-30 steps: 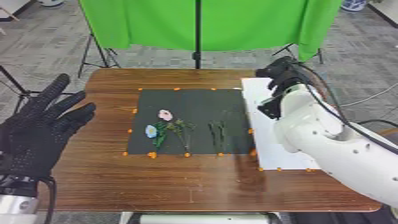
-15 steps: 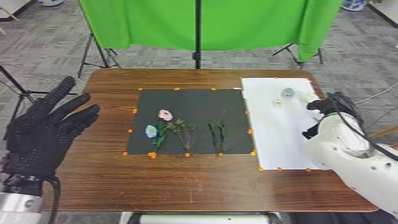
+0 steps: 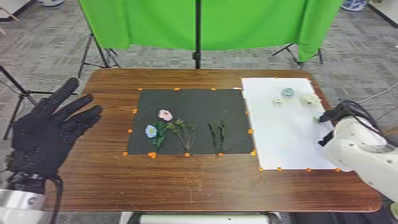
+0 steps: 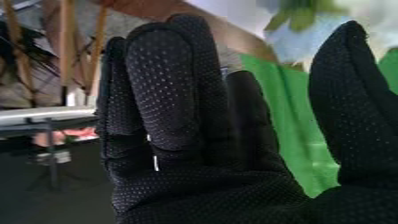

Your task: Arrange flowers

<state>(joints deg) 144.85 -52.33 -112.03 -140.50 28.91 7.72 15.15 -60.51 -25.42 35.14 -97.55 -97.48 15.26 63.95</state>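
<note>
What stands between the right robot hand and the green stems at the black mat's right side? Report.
Nothing tall is visible in between. From the right robot hand to the green stems lie a small greenish thing beside the hand, then the flat white sheet, then orange dots edging the black mat.

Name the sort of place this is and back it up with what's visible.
Probably a robotics lab or data-recording studio: a green backdrop on a stand, a grey carpeted floor, and orange marks around the black mat.
</note>
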